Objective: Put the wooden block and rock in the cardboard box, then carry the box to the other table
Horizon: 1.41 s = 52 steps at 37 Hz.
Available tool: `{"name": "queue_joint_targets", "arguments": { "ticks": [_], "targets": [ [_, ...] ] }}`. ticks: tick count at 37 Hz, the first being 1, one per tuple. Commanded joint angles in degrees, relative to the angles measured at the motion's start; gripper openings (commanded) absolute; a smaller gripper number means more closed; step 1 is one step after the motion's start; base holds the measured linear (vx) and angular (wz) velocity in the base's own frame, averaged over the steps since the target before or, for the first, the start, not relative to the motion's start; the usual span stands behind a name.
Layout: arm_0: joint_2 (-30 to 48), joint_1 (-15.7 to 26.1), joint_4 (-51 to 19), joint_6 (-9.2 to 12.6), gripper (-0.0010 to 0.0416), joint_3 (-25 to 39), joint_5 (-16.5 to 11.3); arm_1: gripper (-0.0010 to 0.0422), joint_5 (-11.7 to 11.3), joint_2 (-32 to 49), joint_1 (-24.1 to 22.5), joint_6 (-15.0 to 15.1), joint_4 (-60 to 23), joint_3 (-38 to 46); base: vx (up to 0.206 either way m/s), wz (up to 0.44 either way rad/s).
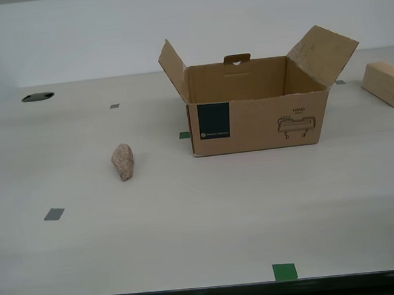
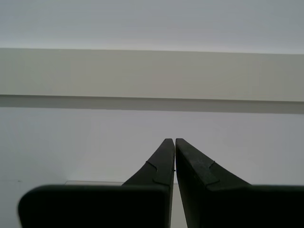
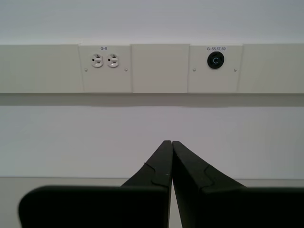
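3 task items on smooth desk [image 1: 210, 221]: cardboard box [image 1: 260, 122] open, flaps up, mid-desk; rock [image 1: 122, 161] well apart toward exterior view's left; wooden block [image 1: 387, 83] near box at exterior view's right edge. First gripper [image 3: 168, 142] and second gripper [image 2: 170, 140]: jaws pressed together, holding nothing, aimed at wall. Outlets [image 3: 105, 61] in first wrist view.
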Motion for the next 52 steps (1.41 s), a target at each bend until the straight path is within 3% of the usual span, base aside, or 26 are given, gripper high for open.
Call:
{"name": "queue_joint_targets", "arguments": {
  "ticks": [1,43,52],
  "targets": [
    [0.00,0.04,0.26,-0.02,0.0000,0.07,0.00,0.0000,0.22,-0.02,0.02,0.11,0.17,0.02,0.000,0.000],
    [0.00,0.04,0.26,0.00,0.0000,0.07,0.00,0.0000,0.20,-0.02,0.02,0.11,0.17,0.02,0.000,0.000],
    [0.00,0.04,0.26,0.00,0.0000,0.07,0.00,0.0000,0.22,-0.02,0.02,-1.20,0.72,1.16,0.000,0.000]
  ]
}}
